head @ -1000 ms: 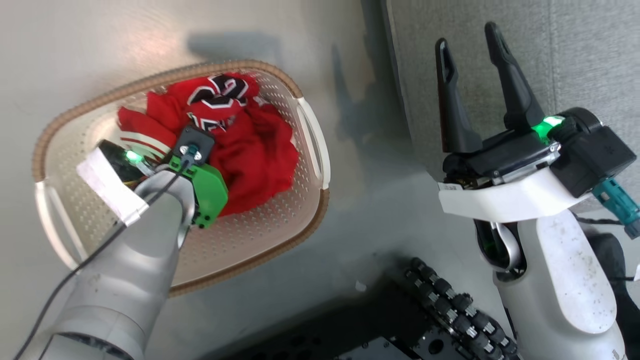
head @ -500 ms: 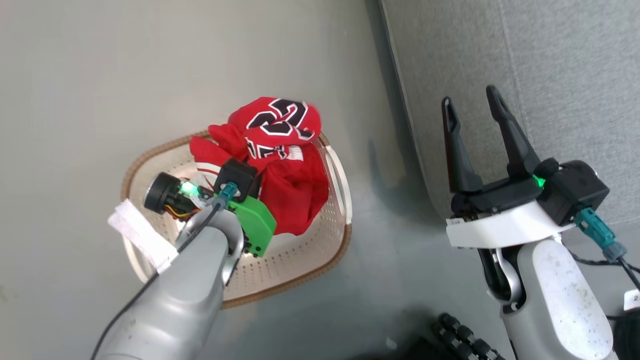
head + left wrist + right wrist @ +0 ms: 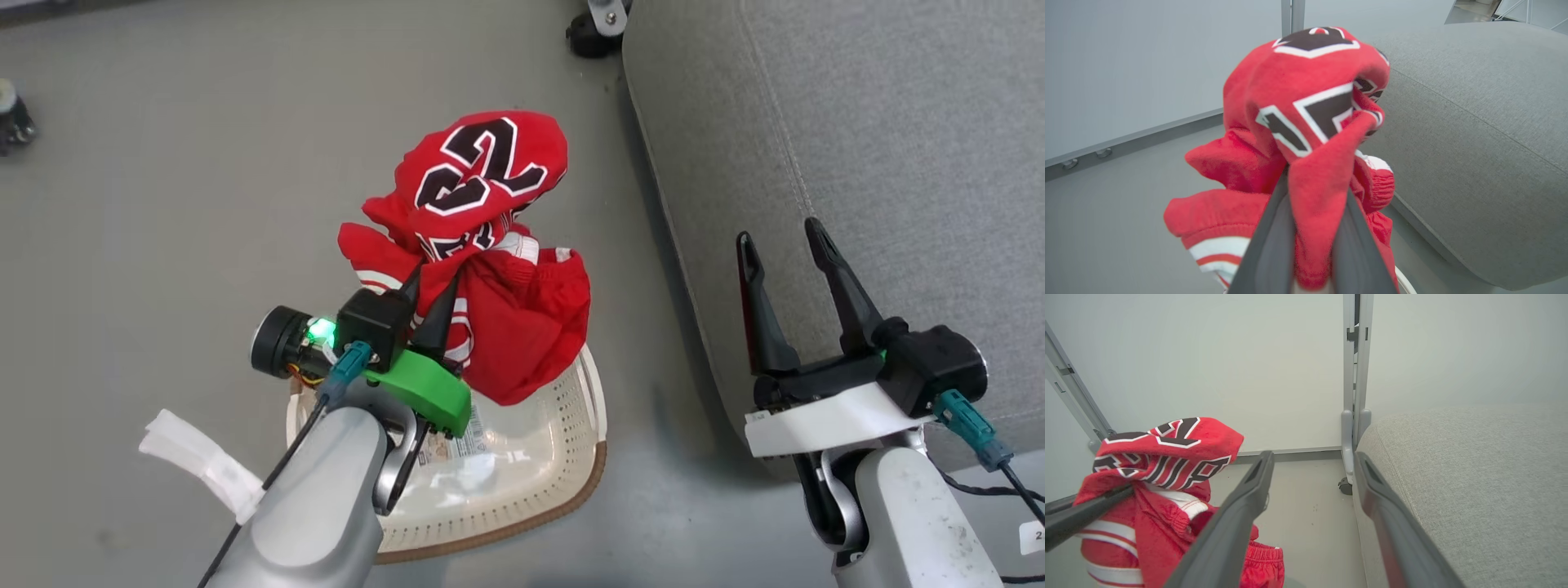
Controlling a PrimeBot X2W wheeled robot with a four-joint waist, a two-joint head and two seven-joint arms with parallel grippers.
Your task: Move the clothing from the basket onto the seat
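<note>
My left gripper (image 3: 433,282) is shut on a bunched fold of the red jersey (image 3: 490,237), which hangs above the cream basket (image 3: 531,482) and drapes down over its far rim. In the left wrist view the cloth (image 3: 1310,102) is pinched between the two fingers of that gripper (image 3: 1316,183), black numerals on top. The grey seat (image 3: 857,163) lies to the right of the jersey. My right gripper (image 3: 780,233) stands open over the seat's near edge with nothing in it. The right wrist view has the jersey (image 3: 1159,457) left of the open right gripper (image 3: 1314,457) and the seat (image 3: 1474,477) on the right.
A metal post (image 3: 1353,375) on a caster (image 3: 588,33) stands at the seat's far corner, against a pale wall. A small dark object (image 3: 12,122) sits on the grey floor at far left. The basket's bottom label (image 3: 465,433) shows.
The left gripper has lifted the jersey up out of the basket and toward the seat side. The head camera has shifted, so the basket now sits lower. The right gripper stays open.
</note>
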